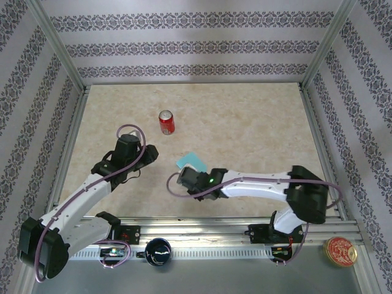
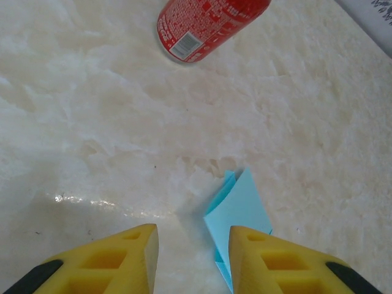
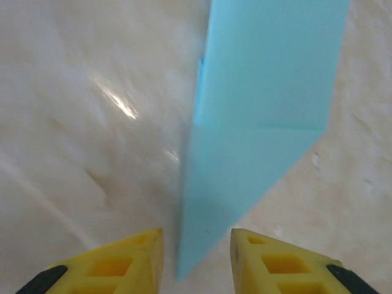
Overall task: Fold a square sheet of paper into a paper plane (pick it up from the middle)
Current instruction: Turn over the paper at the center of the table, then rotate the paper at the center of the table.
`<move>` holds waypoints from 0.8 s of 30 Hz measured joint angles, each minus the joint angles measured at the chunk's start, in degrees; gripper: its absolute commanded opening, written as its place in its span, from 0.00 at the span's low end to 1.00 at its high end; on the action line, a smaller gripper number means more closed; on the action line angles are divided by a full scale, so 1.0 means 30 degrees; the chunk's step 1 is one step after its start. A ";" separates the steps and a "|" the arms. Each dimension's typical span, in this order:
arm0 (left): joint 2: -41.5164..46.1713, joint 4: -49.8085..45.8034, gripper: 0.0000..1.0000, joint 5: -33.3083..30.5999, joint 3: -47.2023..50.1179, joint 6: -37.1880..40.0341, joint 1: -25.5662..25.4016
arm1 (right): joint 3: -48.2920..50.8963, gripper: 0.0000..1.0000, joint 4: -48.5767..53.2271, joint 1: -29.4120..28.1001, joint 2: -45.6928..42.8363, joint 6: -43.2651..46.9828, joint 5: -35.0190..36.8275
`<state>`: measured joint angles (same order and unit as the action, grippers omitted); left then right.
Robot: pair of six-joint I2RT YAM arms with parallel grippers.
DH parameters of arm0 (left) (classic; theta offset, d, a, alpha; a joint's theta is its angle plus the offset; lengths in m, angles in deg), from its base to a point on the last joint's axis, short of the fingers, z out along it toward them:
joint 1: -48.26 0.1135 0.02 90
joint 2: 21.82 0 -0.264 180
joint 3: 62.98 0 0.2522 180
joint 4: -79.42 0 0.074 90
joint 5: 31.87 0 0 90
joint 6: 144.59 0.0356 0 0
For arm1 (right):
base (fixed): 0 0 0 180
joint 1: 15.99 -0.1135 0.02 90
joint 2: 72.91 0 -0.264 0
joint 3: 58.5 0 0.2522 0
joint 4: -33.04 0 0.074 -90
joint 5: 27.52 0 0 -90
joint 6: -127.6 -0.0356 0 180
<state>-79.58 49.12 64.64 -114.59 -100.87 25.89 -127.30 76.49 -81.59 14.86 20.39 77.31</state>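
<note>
Top external view, from the left: the left gripper (image 1: 148, 153) hovered well above the table (image 1: 263, 122). The red soda can (image 1: 166, 122) stood upright just beyond it, apart from everything else. In the left wrist view its yellow fingers (image 2: 131, 257) were spread with part of the paper plane showing between them, pinching nothing.

The paper plane (image 1: 192, 162) lay flat near the middle of the table, to the right of that gripper. It was a slim, pointed turquoise shape with layered flaps. In that view one edge passed behind a finger; they were not touching.

The right gripper (image 1: 184, 177) sat at the plane's near end. In the right wrist view its fingers (image 3: 269, 260) stood apart with the pointed tip reaching into the gap, and neither pad visibly pressed the paper.

By my reading the folding was far along, and the step in hand was handling the nearly finished dart, with neither arm gripping it. The next move would call for either a square, gentle closing on the tip or a clean lift away, since thin paper slides easily on a smooth top.

As for containers, the can's top was too small to read as opened or sealed. A dark cup (image 1: 158, 251) sat by the near rail, its inside too dark to judge. At far right lay what looked like a red-lidded tin (image 1: 340, 251), its contents hidden.
</note>
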 measured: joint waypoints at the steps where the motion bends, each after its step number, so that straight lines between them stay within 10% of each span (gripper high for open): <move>1: -0.0117 0.0000 0.36 0.0182 0.0000 -0.0022 0.0000 | 0.0459 0.35 -0.0831 0.0714 -0.0823 -0.0495 -0.1180; 10: -0.1355 0.0954 0.35 0.2149 0.0160 -0.0372 0.0000 | 0.4896 0.11 -0.7169 0.7854 -0.2419 -0.6003 -1.0703; 24: -0.5421 0.5829 0.29 0.7082 0.1013 -0.2215 0.0000 | 0.5013 0.07 -0.9843 0.8269 0.2273 -1.0193 -1.4316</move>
<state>-95.84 66.61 85.88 -111.55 -107.51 25.89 -112.27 46.96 -56.79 21.68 -10.19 34.36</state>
